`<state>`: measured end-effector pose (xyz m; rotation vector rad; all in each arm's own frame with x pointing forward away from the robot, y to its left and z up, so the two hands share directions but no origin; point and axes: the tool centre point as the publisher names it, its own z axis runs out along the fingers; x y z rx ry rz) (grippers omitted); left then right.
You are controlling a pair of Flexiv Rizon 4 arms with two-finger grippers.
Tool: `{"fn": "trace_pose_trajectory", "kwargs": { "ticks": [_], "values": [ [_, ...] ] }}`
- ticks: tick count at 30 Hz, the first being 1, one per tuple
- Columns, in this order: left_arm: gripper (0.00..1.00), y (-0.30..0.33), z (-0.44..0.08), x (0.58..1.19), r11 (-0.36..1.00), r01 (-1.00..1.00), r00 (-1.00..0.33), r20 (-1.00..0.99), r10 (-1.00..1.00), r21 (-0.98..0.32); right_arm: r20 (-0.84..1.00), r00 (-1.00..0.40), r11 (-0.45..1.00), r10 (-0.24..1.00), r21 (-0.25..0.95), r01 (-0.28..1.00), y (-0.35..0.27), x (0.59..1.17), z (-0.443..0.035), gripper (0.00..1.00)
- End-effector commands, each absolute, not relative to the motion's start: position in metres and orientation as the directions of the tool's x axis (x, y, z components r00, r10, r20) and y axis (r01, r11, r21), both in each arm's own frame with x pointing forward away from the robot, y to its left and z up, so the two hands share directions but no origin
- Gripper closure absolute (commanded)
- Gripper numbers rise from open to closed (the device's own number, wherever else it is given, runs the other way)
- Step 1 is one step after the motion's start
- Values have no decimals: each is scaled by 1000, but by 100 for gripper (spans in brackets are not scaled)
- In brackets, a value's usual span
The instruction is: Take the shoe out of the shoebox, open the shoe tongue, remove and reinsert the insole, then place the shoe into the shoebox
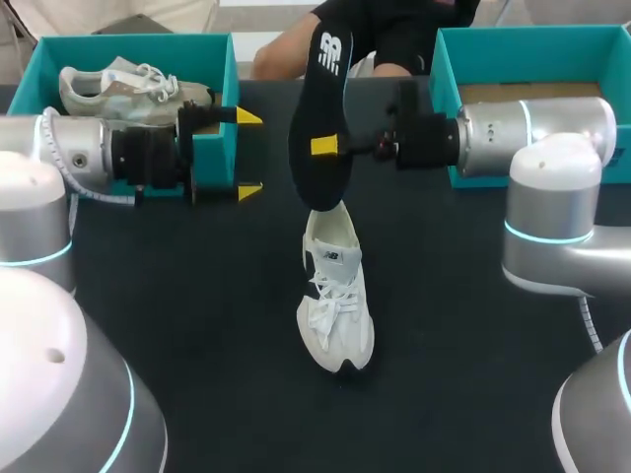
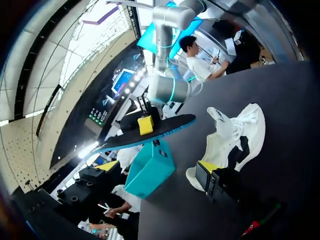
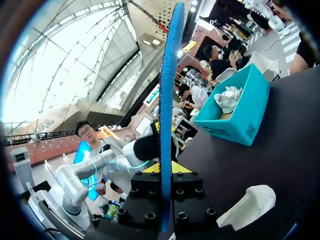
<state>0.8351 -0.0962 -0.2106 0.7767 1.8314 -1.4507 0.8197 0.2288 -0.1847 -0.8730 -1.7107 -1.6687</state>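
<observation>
Two shoes, two shoeboxes, one insole clamped in the right claw; left claw spread wide.

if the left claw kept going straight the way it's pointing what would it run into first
Most likely the black insole held up by the right claw, right ahead of the open left claw. The white shoe lies lower, off that line. Depth is unclear, so it might pass beside.

White shoe sole-down, black insole aloft
</observation>
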Motion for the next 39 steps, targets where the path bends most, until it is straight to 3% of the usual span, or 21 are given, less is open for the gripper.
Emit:
{"fn": "trace_pose_trajectory", "kwargs": {
  "ticks": [1,8,18,39],
  "values": [
    [0,-97,-225,832,257,649,-752,-654,79,-716,742,-666,-27,74,669,742,225,826,-194,100],
    [0,-93,-257,823,348,465,-881,-464,92,-814,690,-722,-16,51,724,690,225,841,-211,100],
    [0,-94,-285,811,479,326,-945,-266,189,-815,670,-741,26,54,741,672,227,846,-224,100],
    [0,-117,-335,806,529,343,-937,-247,246,-776,616,-782,25,93,784,621,222,844,-256,100]
  ]
}}
